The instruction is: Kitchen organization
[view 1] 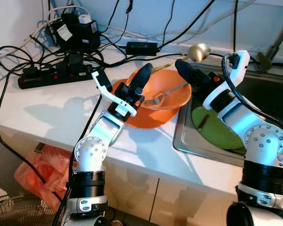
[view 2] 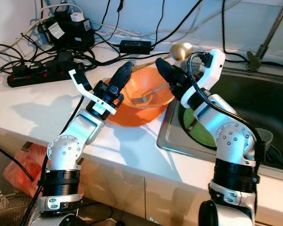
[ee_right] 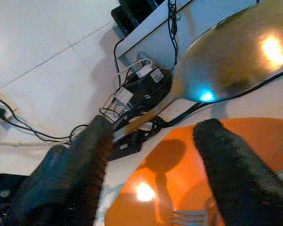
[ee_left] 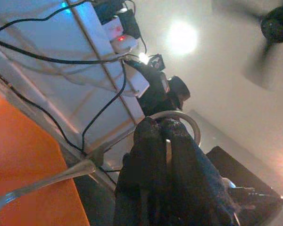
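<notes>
Fork in the orange bowl, between both grippers.
Resting in orange bowl [view 1: 162,101] on table [view 1: 47,110]: fork [view 1: 167,94], long axis running handle-first toward right gripper [view 1: 185,68], fingers spread, nearer; left gripper [view 1: 142,77] fingers pressed together at rim.

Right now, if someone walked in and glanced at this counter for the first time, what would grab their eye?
The bright orange bowl at the counter's edge beside the sink, with a fork lying in it and both grippers at it: the left gripper shut at its near rim, the right gripper open at its sink side. Next, a shiny ladle is held up over the bowl by the left gripper, and a black power strip with tangled cables sprawls to the left.
</notes>
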